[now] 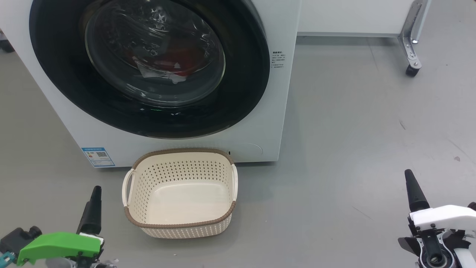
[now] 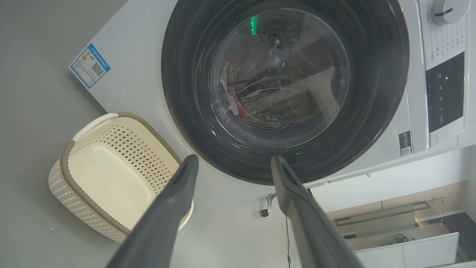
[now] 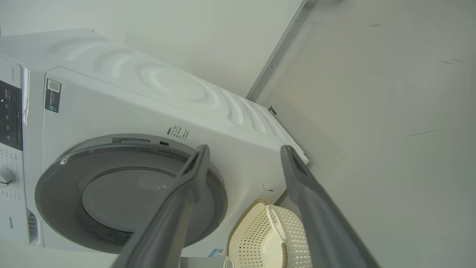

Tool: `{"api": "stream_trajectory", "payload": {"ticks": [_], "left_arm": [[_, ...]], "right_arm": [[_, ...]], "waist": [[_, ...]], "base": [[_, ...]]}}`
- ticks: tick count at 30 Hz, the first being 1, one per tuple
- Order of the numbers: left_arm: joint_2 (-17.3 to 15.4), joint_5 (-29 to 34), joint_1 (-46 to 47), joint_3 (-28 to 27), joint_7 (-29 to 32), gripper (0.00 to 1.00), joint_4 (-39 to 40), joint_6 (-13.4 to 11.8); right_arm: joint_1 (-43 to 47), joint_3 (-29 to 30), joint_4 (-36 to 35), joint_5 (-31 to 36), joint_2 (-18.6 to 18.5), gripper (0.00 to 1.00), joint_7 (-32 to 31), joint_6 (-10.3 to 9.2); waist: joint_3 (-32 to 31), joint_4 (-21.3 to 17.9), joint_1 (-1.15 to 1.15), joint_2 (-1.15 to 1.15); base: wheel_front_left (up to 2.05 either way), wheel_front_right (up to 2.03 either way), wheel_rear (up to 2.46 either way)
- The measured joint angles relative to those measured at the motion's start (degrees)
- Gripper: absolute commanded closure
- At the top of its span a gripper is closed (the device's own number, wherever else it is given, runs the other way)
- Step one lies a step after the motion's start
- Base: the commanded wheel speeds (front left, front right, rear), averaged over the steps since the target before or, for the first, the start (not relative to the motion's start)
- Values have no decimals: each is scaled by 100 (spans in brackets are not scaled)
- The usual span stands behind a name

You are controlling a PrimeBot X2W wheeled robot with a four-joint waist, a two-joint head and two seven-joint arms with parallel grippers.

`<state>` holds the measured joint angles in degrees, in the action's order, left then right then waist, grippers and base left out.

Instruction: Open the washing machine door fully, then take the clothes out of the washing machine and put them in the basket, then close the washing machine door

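One step in hand, by my reading: opening the door. Nothing of the task is done yet.

Count, largest first:
- One washing machine (image 1: 286,93), white, standing on the floor and taking the upper left of the head view.
- One washing machine door (image 1: 245,74), black rim and bulging glass, slightly ajar, its right side standing off the machine's front. I cannot pick out a handle or catch.
- One basket (image 1: 178,225), cream, empty, upright on the floor just in front of the machine's lower front edge, below the door.
- The clothes (image 1: 178,59): red fabric with white patches, inside the drum, seen through the glass. I cannot tell how many pieces there are.
- Two grippers. The left gripper (image 2: 234,160) has its fingers spread wide and nothing between them. It hangs low and left of the basket, pointing at the door's rim. The right gripper (image 3: 245,149) is likewise spread wide and empty, well apart to the right over bare floor.
- One blue label (image 1: 97,156) at the machine's lower left corner.

Next move, as a judgement: one gripper must reach the door's rim, find the edge that stands off and pull until the door swings fully aside. The basket sits close under the door, so the arm should come in above it and not knock it.
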<state>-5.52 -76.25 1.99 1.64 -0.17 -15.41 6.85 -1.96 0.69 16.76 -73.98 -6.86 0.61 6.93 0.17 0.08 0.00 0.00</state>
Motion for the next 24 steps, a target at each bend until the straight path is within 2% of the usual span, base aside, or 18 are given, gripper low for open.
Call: {"api": "stream_trajectory", "payload": {"ticks": [2, 5, 11, 24], "left_arm": [[-37, 99, 15, 42, -15, 0, 5, 0], [-138, 569, 104, 200, -103, 0, 36, -10], [-253, 1228, 141, 463, -202, 0, 82, -122], [-326, 2368, 152, 945, -471, 0, 47, -389]], "right_arm": [[-7, -31, -1, 94, -23, 0, 15, 0], [-54, -190, -2, 521, -111, 0, 78, -2], [-112, -427, 22, 1110, -187, 0, 198, -93], [-115, -829, 165, 2114, -258, 0, 433, -259]], "waist": [[0, 1, 0, 0], [-3, 4, 0, 0], [-11, 10, 0, 0], [-60, 23, 0, 0]], "base": [[0, 0, 0], [0, 0, 0], [0, 0, 0], [0, 0, 0]]}}
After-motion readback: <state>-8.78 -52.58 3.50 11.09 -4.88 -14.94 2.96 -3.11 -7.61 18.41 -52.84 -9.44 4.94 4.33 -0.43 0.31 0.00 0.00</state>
